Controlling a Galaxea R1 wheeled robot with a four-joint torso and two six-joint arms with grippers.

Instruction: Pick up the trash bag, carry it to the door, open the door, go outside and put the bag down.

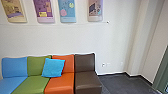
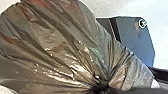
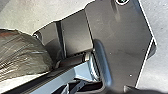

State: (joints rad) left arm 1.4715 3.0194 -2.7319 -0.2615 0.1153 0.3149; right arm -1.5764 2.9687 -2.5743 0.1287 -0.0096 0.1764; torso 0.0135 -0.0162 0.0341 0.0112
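Clearly got a bulging, glossy, dark grey-brown plastic trash bag [image 2: 57, 47] close up in the left wrist view, with folds running together into a tight, dark bunched neck [image 2: 100, 86] just beside the left gripper [image 2: 132, 91]. Can't tell whether spread, pressed together or pinching the plastic at that end. Can see the rounded side of the same bag in the right wrist view too, well apart from the right gripper [image 3: 147, 91], with the robot's wide dark base plate [image 3: 120, 47] and pale jointed bar [image 3: 70, 73] between. Can't tell how wide or tight on the right either.

Ahead, in the head view, can make out a row of joined, smooth-covered seats against a white wall [image 1: 75, 37]: light blue [image 1: 15, 67], green [image 1: 37, 65], orange [image 1: 65, 83] and dark brown [image 1: 85, 62], blocking the left and middle. Can spot a bright blue square cushion [image 1: 53, 67] leaning across the green and orange backs. Above, can count four colourful posters [image 1: 67, 11]. Beyond the brown seat, can see dark grey floor [image 1: 117, 82] reaching towards a green upright frame [image 1: 162, 72] at the far right.
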